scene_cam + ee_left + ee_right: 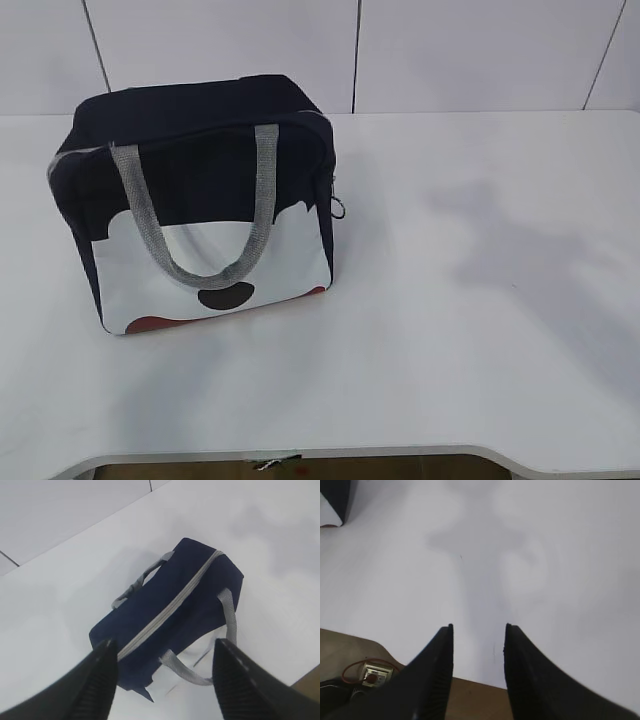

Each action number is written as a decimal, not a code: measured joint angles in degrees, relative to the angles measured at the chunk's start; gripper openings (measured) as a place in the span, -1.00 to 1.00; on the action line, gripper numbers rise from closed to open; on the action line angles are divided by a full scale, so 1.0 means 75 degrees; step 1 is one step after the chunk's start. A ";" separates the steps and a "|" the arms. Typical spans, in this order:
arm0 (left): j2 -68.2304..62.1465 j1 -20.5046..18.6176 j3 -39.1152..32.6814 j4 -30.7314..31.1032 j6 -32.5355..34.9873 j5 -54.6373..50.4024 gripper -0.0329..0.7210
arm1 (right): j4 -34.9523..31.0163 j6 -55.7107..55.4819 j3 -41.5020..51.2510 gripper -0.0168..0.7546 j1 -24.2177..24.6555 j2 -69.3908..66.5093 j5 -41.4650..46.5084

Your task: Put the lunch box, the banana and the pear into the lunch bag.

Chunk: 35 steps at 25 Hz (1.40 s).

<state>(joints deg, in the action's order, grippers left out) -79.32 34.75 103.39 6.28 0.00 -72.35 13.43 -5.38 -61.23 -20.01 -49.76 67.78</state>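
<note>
The zipped bag (200, 200) stands at ten o'clock on the white table (480, 330), before a white panelled wall (470, 50). Both grippers, left (165, 680) and right (478, 670), hang with jaws parted, empty.

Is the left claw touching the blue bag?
Apart. The left wrist view shows the left gripper open above the lunch bag, nothing between its fingers.

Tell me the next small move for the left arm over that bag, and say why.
Probably nothing more than lifting the left gripper clear. Its jaws stand open and empty above the lunch bag, whose grey zipper looks closed along the whole top. No lunch box, banana or pear shows on the white table, so they cannot be seen; if they are inside, the packing looks finished.
</note>
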 joint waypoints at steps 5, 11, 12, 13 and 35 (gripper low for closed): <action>0.1172 0.0000 -0.1210 -0.0031 -0.0301 0.0000 0.29 | -0.0237 0.0143 -0.0049 -0.18 0.0000 0.0367 0.0380; 0.2814 0.0000 -0.2704 -0.0031 -0.0386 -0.0005 0.29 | -0.0854 0.0312 -0.0049 -0.18 0.0000 0.0827 0.0581; 0.3127 0.0000 -0.2963 -0.0049 -0.0366 -0.0005 0.29 | -0.0996 0.0372 -0.0049 -0.18 0.0000 0.0915 0.0581; 0.3452 0.0000 -0.3147 -0.0090 -0.0356 -0.0005 0.29 | -0.1173 0.0462 -0.0049 -0.18 0.0000 0.1009 0.0592; 0.8759 0.0000 -0.7685 -0.1627 0.0356 -0.0057 0.29 | -0.2800 0.2031 0.0965 -0.18 0.0000 0.4366 0.0682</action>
<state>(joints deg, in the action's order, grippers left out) -13.63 34.75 45.76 -5.92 2.67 -72.78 -7.57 9.86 -53.99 -20.01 -17.01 72.89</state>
